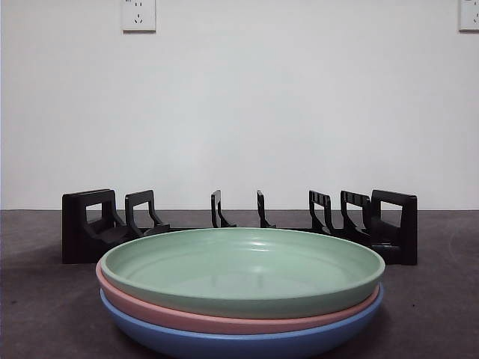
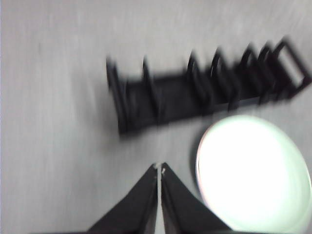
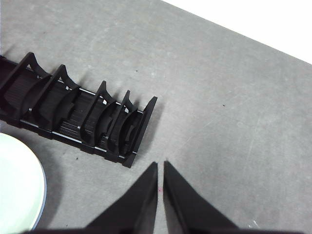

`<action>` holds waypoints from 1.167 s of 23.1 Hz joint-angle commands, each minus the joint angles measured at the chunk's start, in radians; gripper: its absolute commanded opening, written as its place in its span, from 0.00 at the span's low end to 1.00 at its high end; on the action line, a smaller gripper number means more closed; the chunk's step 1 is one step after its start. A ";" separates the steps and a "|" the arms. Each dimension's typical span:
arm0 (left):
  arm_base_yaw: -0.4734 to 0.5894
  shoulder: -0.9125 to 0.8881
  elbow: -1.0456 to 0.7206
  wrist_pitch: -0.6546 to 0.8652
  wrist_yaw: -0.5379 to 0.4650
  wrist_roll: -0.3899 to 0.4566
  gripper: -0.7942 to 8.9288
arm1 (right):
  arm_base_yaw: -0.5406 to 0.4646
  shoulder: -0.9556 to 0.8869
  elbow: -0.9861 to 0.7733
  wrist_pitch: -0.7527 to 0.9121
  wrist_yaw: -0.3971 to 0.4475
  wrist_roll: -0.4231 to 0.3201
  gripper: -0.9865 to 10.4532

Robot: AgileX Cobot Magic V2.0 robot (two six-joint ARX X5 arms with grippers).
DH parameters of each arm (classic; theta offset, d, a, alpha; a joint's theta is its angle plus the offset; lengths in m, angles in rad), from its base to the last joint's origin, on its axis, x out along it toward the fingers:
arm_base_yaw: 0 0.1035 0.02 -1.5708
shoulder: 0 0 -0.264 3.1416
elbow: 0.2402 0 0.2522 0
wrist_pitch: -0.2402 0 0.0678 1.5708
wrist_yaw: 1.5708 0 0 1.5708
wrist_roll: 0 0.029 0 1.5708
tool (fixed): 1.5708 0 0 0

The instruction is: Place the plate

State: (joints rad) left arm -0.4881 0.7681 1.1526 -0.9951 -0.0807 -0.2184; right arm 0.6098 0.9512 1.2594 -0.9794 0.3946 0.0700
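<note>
Smooth, softly glossy green plate point(image 1: 242, 271), matt black plastic-looking rack point(image 1: 239, 224), rough grey matt table point(image 3: 219, 97)

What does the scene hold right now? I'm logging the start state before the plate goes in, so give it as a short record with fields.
plates: green plate on top of pink plate, on blue plate, stacked on the table
rack: black dish rack behind the stack, slots hold no plates
left gripper: fingers shut, holding nothing, above the table beside the stack
right gripper: fingers shut, holding nothing, near the rack's end
wall: white, with outlet
task progress: no plate in the rack yet
</note>
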 commanded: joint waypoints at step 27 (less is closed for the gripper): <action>0.482 -0.764 -1.140 0.912 -0.003 0.001 0.09 | 0.009 0.007 0.010 0.013 0.002 -0.003 0.10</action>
State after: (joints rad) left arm -0.0048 0.0044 0.0322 -0.0967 -0.0822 -0.2108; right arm 0.6098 0.9512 1.2594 -0.9764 0.3946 0.0700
